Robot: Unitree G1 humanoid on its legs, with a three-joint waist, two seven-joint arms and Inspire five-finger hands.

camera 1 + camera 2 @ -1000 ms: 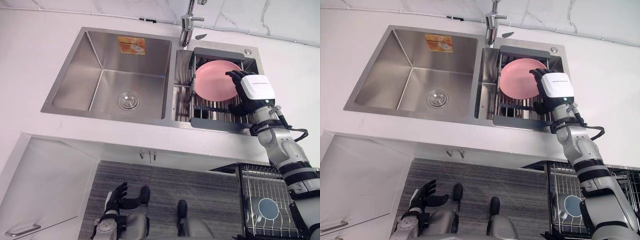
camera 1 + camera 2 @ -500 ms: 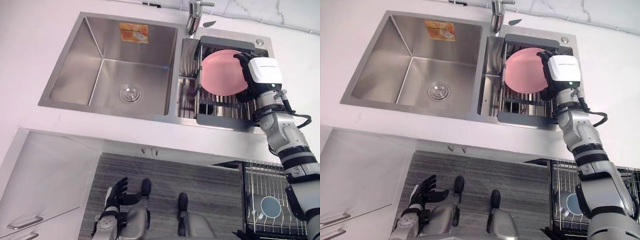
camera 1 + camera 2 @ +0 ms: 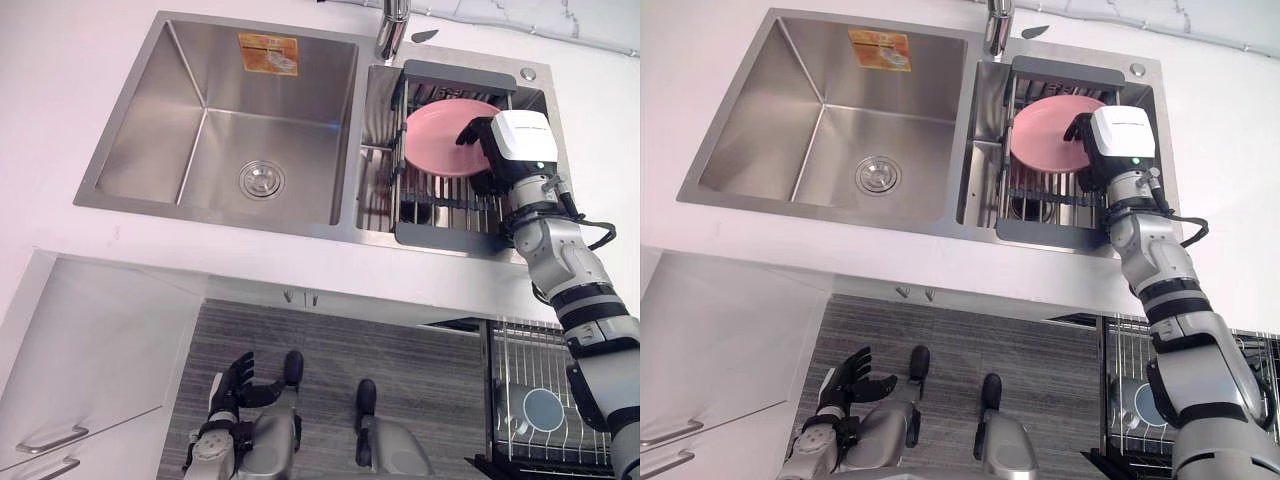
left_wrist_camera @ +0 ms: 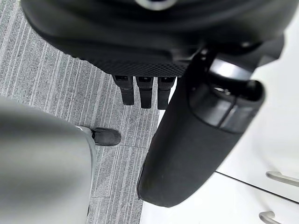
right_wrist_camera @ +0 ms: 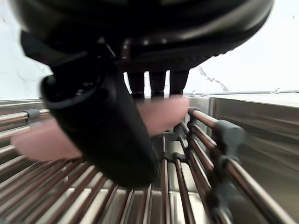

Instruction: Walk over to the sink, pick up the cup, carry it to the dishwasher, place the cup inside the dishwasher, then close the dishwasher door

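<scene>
A pink round dish [image 3: 440, 138] leans in the dark wire drying rack [image 3: 440, 236] set in the sink's right basin. My right hand [image 3: 515, 150] reaches over the rack from the right. Its dark fingers lie on the dish's right rim. In the right wrist view the thumb [image 5: 107, 126] crosses in front of the pink dish [image 5: 164, 112], the fingers lie over its top, and the rim sits pinched between them. My left hand [image 3: 230, 385] hangs low over the floor, fingers relaxed and holding nothing.
The faucet [image 3: 392, 30] stands behind the rack. The steel left basin [image 3: 180, 130] has a drain in its floor. A pulled-out dishwasher rack [image 3: 560, 350] at the lower right holds a blue cup. White cabinet fronts [image 3: 90, 350] are at the lower left.
The camera has shifted, sliding the sink up in view. The pink dish has tipped from nearly facing me to a flatter tilt, with my right hand staying on its rim.
</scene>
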